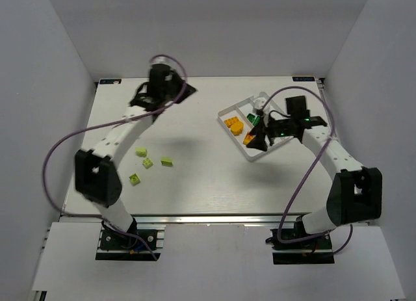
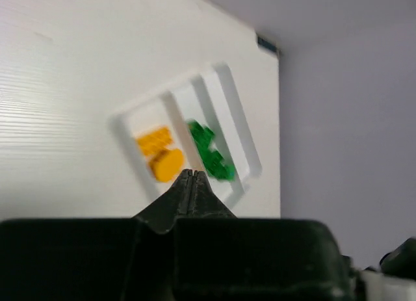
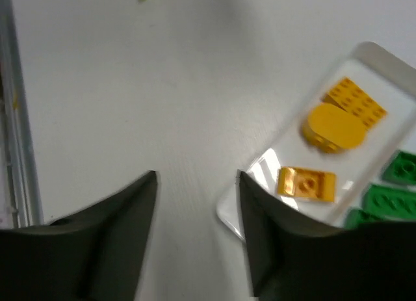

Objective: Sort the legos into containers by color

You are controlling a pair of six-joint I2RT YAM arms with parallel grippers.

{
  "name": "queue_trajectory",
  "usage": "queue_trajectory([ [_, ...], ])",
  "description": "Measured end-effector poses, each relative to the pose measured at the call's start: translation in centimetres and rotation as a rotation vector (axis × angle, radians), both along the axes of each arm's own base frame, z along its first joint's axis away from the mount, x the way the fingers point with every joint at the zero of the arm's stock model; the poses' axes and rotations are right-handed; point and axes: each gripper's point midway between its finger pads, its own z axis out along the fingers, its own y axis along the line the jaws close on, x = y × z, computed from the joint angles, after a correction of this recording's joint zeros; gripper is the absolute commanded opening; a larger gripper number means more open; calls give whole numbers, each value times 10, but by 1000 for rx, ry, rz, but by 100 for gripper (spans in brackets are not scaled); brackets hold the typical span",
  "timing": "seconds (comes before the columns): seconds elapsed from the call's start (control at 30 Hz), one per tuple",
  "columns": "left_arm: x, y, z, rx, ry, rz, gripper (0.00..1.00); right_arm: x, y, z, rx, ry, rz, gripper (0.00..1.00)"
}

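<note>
Legos: orange bricks [image 3: 335,127] and dark green bricks [image 2: 209,151] in shallow white plastic tray [image 3: 229,213]; pale yellow-green bricks [image 1: 149,162] well left of tray; right gripper [image 3: 197,181] over tray, jaws spread wide, empty; left gripper [image 2: 190,174] pinched together (empty): part jaws, clamp brick squarely

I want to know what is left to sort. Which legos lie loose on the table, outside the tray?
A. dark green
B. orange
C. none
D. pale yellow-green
D: four yellow-green legos lie on the bare table, while the orange ones and green ones sit inside the tray.
</note>
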Motion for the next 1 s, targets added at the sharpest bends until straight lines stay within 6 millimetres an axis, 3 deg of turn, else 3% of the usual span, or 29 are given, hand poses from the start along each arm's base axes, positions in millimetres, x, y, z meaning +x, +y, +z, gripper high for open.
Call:
queue_trajectory([
  [0.03, -5, 38, 15, 14, -10, 75, 6, -6, 16, -6, -13, 6, 54, 85],
  [0.07, -11, 73, 27, 34, -18, 148, 32, -11, 30, -14, -32, 19, 91, 89],
  [0.13, -30, 125, 43, 87, -29, 270, 60, -19, 64, -35, -98, 37, 178, 89],
  [0.2, -60, 157, 47, 148, -8, 346, 76, -18, 94, -53, -162, 67, 221, 89],
  [0.43, -164, 222, 21, 330, 148, 503, 81, 29, 212, -85, -273, 110, 197, 89],
  [0.63, -221, 259, 30, 366, 171, 619, 81, 6, 276, -109, -323, 150, 210, 89],
  [0.8, -254, 277, 31, 375, 186, 678, 81, -20, 300, -124, -347, 178, 247, 89],
  [1.0, -272, 284, 22, 379, 219, 696, 81, -16, 310, -130, -359, 164, 236, 89],
])
